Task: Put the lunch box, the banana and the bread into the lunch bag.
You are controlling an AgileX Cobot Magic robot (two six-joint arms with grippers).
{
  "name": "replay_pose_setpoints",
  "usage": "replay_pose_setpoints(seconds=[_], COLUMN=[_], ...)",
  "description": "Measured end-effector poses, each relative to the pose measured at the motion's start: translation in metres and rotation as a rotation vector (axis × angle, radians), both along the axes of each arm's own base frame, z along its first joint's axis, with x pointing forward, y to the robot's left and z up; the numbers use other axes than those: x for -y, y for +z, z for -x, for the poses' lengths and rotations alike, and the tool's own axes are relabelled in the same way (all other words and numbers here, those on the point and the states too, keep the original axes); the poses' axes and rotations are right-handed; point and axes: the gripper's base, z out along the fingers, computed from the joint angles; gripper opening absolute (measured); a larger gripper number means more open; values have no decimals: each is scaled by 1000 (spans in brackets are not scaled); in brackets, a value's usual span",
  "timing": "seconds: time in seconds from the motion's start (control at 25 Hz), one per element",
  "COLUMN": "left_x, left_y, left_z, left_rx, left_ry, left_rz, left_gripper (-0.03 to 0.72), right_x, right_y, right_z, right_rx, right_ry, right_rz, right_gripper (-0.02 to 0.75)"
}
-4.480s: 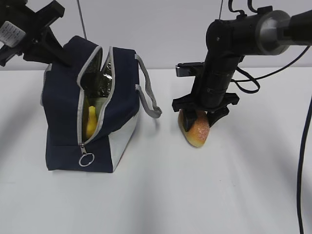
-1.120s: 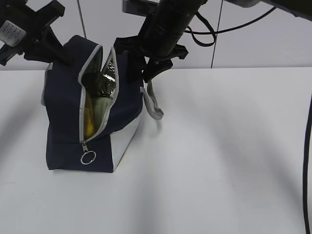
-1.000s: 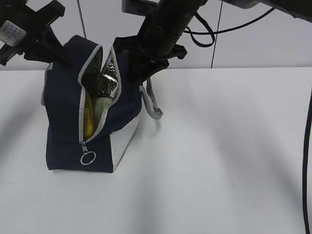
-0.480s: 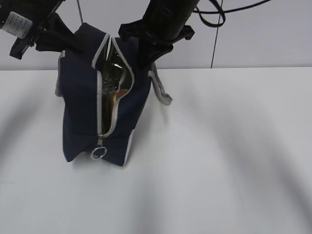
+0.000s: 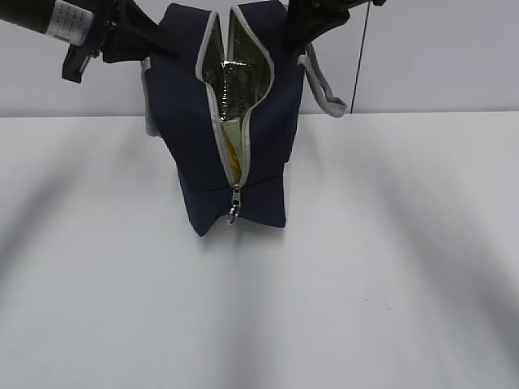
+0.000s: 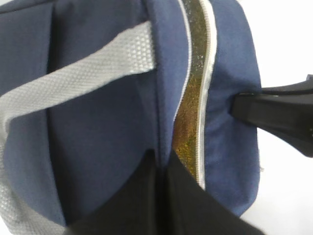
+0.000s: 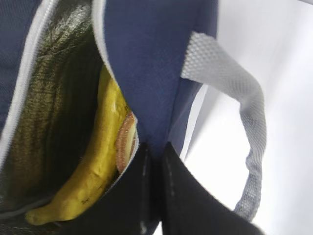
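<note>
The navy lunch bag [image 5: 182,138] hangs between both grippers with its zipper open and its shiny lining showing. My left gripper [image 5: 160,46] is shut on the bag's top left edge; in the left wrist view [image 6: 161,159] its jaws pinch the blue fabric beside the zipper. My right gripper [image 5: 300,28] is shut on the bag's right wall [image 7: 146,58], pinching it [image 7: 154,147]. Inside the bag lie the yellow banana [image 7: 93,166] and, beside it, the brown bread [image 7: 126,142]. A yellow strip shows through the opening [image 5: 232,146]. The lunch box is hidden.
A grey handle [image 5: 324,85] hangs off the bag's right side, also seen in the right wrist view [image 7: 244,112]; another grey handle [image 6: 73,78] crosses the left side. The zipper pull [image 5: 233,212] dangles at the front. The white table [image 5: 389,267] lies below.
The bread, held by the right gripper beside the bag earlier, is now inside it. The right gripper has taken the bag's wall. The bag has moved right and up and turned toward the camera.
</note>
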Motion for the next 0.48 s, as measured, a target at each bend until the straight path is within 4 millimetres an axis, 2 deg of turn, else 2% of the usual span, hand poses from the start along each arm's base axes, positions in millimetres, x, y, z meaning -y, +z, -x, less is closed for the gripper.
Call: replay_pose_setpoints(seconds=[0.16, 0.48], left_x=[11, 16], left_y=[-11, -36], left_z=[-6, -21], left_rx=[-17, -77], left_ry=[-2, 20], left_rz=[14, 66], left_gripper=[-3, -3], right_x=[5, 6], right_y=[-2, -34], right_z=[-1, 2], right_rx=[-22, -129], right_ry=[-17, -20], right_rz=[-21, 13], right_gripper=[-8, -11])
